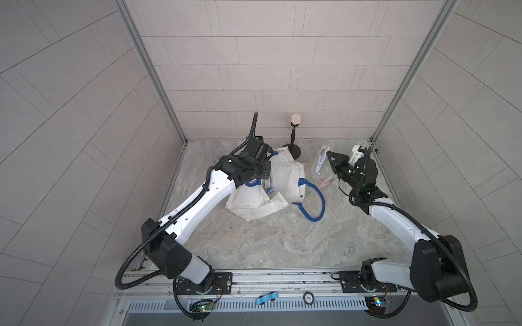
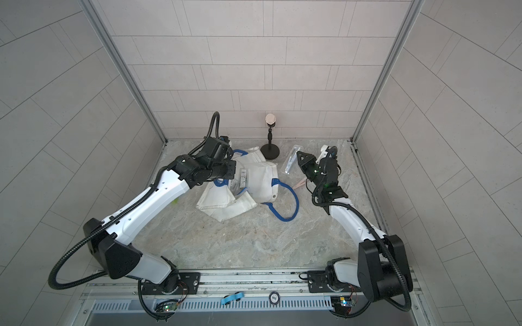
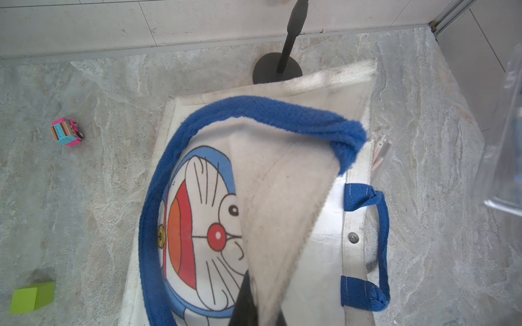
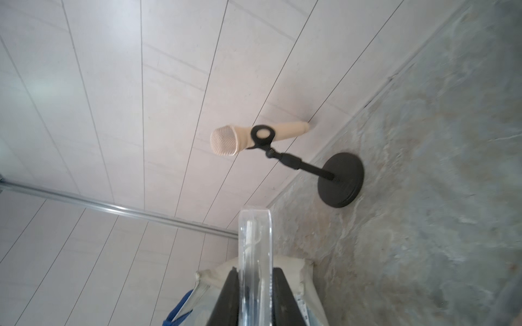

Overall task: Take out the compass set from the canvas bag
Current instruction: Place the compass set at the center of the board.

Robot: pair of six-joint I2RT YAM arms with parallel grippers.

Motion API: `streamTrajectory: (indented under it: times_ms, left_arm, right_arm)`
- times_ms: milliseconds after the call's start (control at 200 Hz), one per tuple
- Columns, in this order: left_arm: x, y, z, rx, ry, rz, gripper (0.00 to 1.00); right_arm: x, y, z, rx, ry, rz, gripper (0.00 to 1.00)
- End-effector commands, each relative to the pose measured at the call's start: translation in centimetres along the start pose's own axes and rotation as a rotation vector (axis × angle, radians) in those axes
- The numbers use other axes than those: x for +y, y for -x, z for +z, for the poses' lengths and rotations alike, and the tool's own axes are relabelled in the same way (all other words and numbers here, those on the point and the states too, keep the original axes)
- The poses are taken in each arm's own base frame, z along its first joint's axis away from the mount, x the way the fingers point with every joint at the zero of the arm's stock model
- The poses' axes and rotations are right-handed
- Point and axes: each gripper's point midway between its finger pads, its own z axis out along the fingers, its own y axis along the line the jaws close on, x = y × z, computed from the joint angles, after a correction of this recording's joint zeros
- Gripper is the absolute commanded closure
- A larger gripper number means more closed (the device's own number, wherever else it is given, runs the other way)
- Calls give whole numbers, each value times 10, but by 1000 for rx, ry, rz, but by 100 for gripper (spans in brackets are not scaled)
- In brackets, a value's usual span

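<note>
The mic stand sits at 12 o'clock from the canvas bag, the compass set at 2.

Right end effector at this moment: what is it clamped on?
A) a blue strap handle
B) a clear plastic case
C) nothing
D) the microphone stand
B: in the right wrist view the right end effector is shut on a clear plastic case, which a top view shows outside the canvas bag.
</note>
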Motion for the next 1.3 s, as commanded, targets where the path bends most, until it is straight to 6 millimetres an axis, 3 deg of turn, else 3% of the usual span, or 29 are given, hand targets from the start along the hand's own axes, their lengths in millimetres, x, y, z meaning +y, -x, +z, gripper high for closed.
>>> streamTrajectory:
  times_ms: [0,175,300,415,665,810,875,945,1161,1296]
  left_arm:
    - [3,4,-2,-12,6,-3,100]
    - [1,5,-4,-10,-4,-2,100]
    - [-2,6,-4,-6,-18,-2,100]
    - [-5,5,-4,-1,-33,-3,100]
    - [-11,6,-5,8,-60,-5,100]
    - [-16,8,-5,18,-77,10,100]
    - [-17,7,-4,24,-80,21,100]
    - [-21,7,-3,32,-87,37,100]
    - [-27,8,-5,30,-100,78,100]
    - [-33,11,-7,27,-108,105,100]
  right_arm:
    - [-30,19,8,-3,-75,-7,99]
    - [-77,26,49,12,-155,-12,97]
    - [-105,19,86,59,-172,23,96]
    - [-135,13,107,69,-213,54,95]
    - [-183,-18,124,155,-317,55,91]
    - [-200,-32,121,206,-386,51,76]
    - [-199,-33,118,209,-393,49,63]
    - [-196,-31,111,215,-414,39,56]
    - [-158,-16,84,201,-417,-16,52]
    - [-112,-9,48,186,-377,-95,55]
